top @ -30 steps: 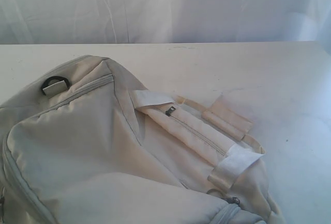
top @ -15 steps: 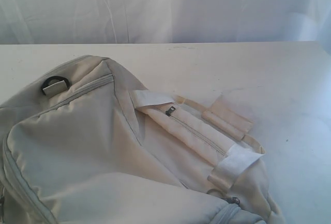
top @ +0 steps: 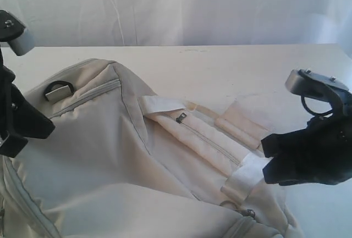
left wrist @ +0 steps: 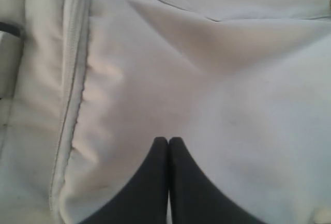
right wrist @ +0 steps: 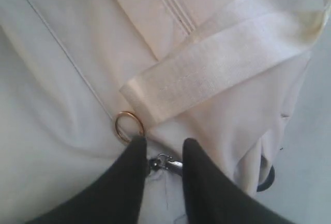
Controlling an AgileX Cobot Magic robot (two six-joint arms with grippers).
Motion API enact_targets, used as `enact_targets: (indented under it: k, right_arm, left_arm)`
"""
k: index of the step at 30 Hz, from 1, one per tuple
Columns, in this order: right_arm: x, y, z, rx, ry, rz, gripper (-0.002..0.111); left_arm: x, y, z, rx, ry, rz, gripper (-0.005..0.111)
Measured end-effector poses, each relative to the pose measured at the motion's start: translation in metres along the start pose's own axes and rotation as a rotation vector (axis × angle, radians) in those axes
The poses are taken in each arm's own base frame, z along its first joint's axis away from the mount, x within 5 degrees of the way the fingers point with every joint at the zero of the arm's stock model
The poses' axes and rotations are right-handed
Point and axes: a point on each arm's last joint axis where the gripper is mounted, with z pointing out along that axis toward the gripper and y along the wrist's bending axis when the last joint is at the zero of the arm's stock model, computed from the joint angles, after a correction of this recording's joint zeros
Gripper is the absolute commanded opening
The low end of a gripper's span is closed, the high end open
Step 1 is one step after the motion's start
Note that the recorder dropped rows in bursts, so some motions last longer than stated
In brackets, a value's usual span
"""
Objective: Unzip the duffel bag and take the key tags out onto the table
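The duffel bag point(top: 110, 155) lies zipped on the table point(top: 220, 67) and fills the near left part of it.

The left wrist view shows the left gripper point(left wrist: 168, 145) right above the bag's plain cloth. Its two black fingers are pressed together with nothing between them. A grey zipper point(left wrist: 70, 94) runs down the bag off to one side of it.

The right wrist view shows the right gripper point(right wrist: 164, 149) with its fingers apart. A small metal zipper pull point(right wrist: 166, 163) sits on the bag in the gap. A gold ring point(right wrist: 129, 127) lies just beside one finger, next to the bag's webbing handle point(right wrist: 222, 63).

The exterior view does not show these finger gaps. There the two arms are only dark shapes, one at each end of the bag.

Half a second ago no arm was in that view. Both have come in since. The bag has not moved.
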Motion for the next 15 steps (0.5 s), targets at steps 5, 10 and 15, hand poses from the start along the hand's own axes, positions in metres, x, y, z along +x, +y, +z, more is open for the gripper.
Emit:
enact_targets:
  k: [5,10,15]
  right_arm:
    - [-0.005,-0.008,0.020,-0.005,0.081,0.046,0.055]
    - [-0.012,-0.010,0.040,-0.069,0.120,0.109,0.055]
    - [-0.022,-0.013,0.061,-0.144,0.114,0.152,0.051]
  left_arm:
    - [-0.003,-0.004,0.001,0.029,-0.012,0.009,0.000]
    - [-0.007,-0.013,0.002,0.071,-0.034,0.017,0.000]
    - [-0.009,-0.019,0.003,0.097,-0.040,0.035,0.000]
